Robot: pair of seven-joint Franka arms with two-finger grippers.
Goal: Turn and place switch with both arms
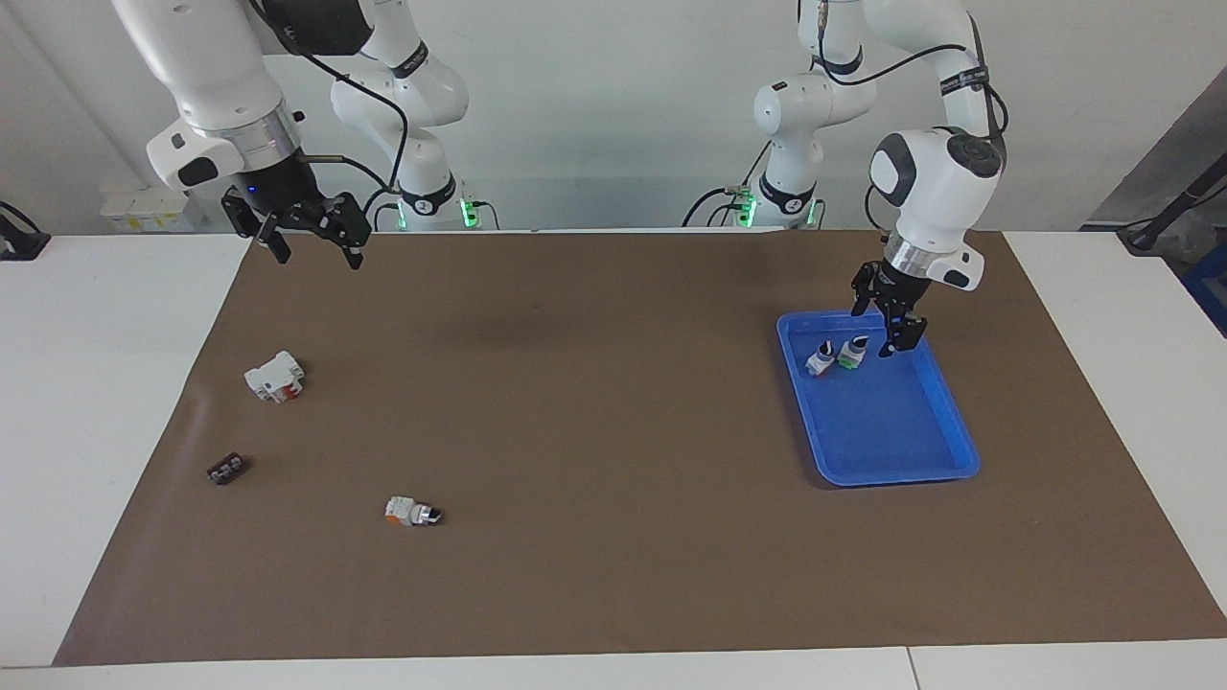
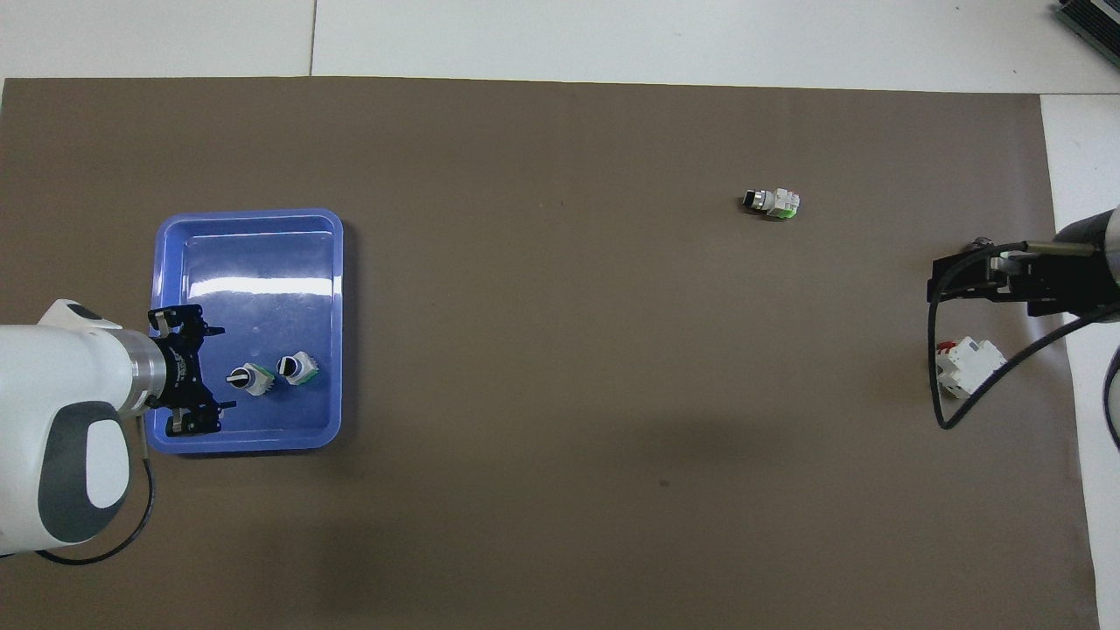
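The switch (image 1: 851,352) stands knob-up in the blue tray (image 1: 891,426), showing a green base; it also shows in the overhead view (image 2: 248,379). My left gripper (image 1: 880,326) hangs open and empty just over the tray's end nearest the robots, right beside the switch and apart from it; it also shows in the overhead view (image 2: 206,372). A second like switch (image 1: 821,357) stands next to the first, toward the table's middle. My right gripper (image 1: 318,257) is open, empty and raised over the mat at the right arm's end, where that arm waits.
On the brown mat at the right arm's end lie a white breaker with red parts (image 1: 276,376), a small black part (image 1: 226,469) and another like switch on its side (image 1: 412,511), showing an orange end. The tray (image 2: 254,262) holds only the two switches.
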